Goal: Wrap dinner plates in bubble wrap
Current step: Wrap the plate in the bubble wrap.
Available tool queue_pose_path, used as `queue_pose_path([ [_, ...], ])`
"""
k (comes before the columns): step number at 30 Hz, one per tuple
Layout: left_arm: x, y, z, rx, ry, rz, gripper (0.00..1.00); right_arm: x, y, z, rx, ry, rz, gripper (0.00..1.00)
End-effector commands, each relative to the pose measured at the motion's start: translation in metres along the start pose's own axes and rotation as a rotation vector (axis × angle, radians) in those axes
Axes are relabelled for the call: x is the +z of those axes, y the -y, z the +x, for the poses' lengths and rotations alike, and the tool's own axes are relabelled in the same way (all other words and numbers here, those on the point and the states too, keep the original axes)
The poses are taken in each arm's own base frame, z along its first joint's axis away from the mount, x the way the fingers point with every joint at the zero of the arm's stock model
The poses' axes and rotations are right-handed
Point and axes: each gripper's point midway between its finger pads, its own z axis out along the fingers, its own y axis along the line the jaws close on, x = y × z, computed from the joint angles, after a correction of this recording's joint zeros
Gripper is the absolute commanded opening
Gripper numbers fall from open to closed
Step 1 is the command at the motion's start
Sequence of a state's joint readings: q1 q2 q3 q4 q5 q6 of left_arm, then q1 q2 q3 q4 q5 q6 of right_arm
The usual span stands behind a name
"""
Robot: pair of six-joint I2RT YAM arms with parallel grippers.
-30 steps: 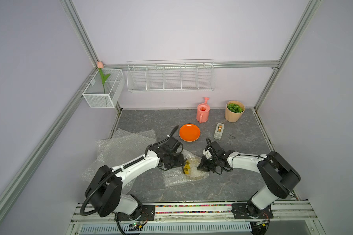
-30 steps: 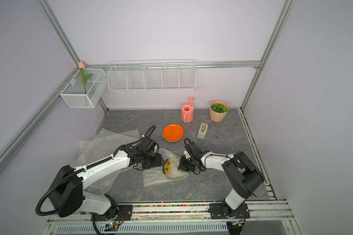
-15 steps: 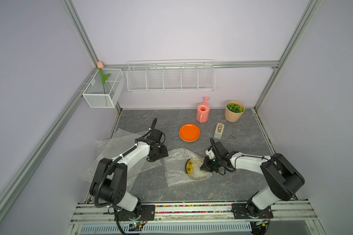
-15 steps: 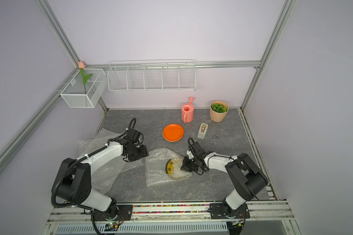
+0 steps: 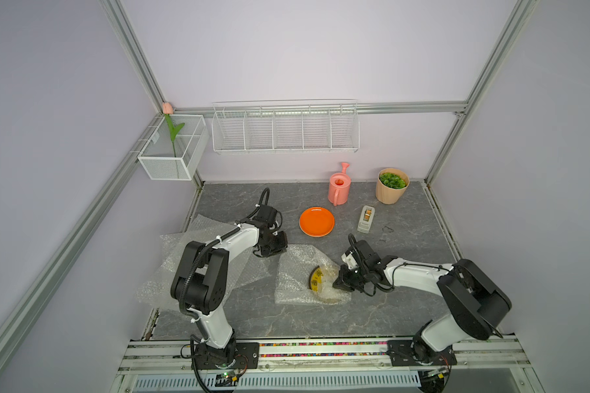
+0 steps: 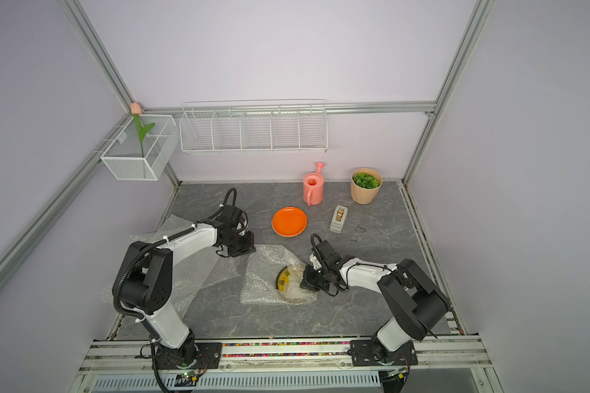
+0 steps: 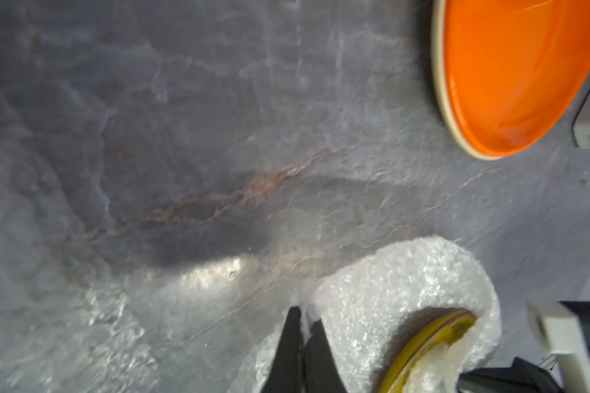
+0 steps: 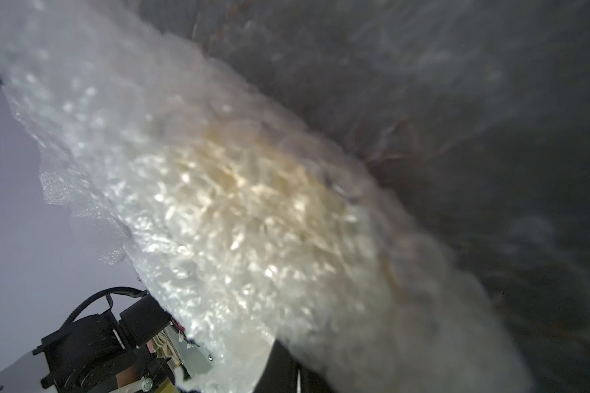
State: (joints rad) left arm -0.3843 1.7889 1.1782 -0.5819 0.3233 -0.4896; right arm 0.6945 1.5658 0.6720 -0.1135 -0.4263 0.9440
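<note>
Yellow patterned round plate (image 5: 316, 281) at grey table (image 5: 409, 245) centre, half under clear bubbled plastic sheet (image 5: 295, 268); left gripper (image 7: 302, 321) jaws just pinched sheet's far-left corner, right gripper (image 5: 342, 283) jaws clamp right edge, so fold looks ready.

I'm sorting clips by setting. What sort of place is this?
Probably a robot test booth: metal frame posts and plain lilac walls box in a stone-look table, with a left arm and right arm mounted on a front rail.

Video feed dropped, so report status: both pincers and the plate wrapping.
Left pincer shut on corner of clear bubble-wrap sheet. Right pincer shut on same sheet over half-covered yellow patterned plate. Nothing in the way.
</note>
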Motion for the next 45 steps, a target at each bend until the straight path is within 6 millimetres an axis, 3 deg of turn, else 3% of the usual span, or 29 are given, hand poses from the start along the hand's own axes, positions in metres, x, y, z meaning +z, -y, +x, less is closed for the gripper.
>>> queue_pose_path([
  [1, -0.004, 0.013, -0.022, 0.058, 0.010, 0.006, 0.00, 0.016, 0.016, 0.029, 0.084, -0.070, 0.075, 0.07],
  [4, -0.014, 0.032, -0.035, 0.075, 0.006, 0.046, 0.00, 0.026, 0.009, 0.028, 0.084, -0.065, 0.076, 0.07],
  [7, -0.027, 0.061, -0.020, 0.117, -0.021, 0.109, 0.00, 0.035, 0.011, 0.021, 0.102, -0.053, 0.080, 0.07],
  [12, -0.038, 0.105, 0.041, 0.190, -0.089, 0.143, 0.00, 0.044, 0.016, 0.020, 0.124, -0.056, 0.084, 0.07],
  [20, -0.027, 0.131, 0.129, 0.177, -0.168, 0.185, 0.00, 0.047, 0.022, 0.020, 0.144, -0.055, 0.094, 0.07],
  [24, -0.006, 0.119, 0.170, 0.167, -0.224, 0.142, 0.00, 0.048, 0.024, 0.020, 0.152, -0.054, 0.096, 0.07],
  [29, 0.022, 0.090, 0.202, 0.121, -0.276, 0.078, 0.00, 0.050, 0.027, 0.021, 0.160, -0.057, 0.100, 0.07],
  [33, 0.036, 0.075, 0.216, 0.086, -0.296, 0.072, 0.00, 0.051, 0.028, 0.021, 0.168, -0.057, 0.098, 0.07],
  [40, 0.041, 0.038, 0.225, 0.078, -0.306, -0.055, 0.00, 0.044, 0.020, 0.019, 0.156, -0.047, 0.094, 0.07],
  [45, 0.055, 0.021, 0.233, 0.067, -0.337, -0.113, 0.00, 0.009, 0.008, 0.018, 0.103, 0.013, 0.117, 0.07],
])
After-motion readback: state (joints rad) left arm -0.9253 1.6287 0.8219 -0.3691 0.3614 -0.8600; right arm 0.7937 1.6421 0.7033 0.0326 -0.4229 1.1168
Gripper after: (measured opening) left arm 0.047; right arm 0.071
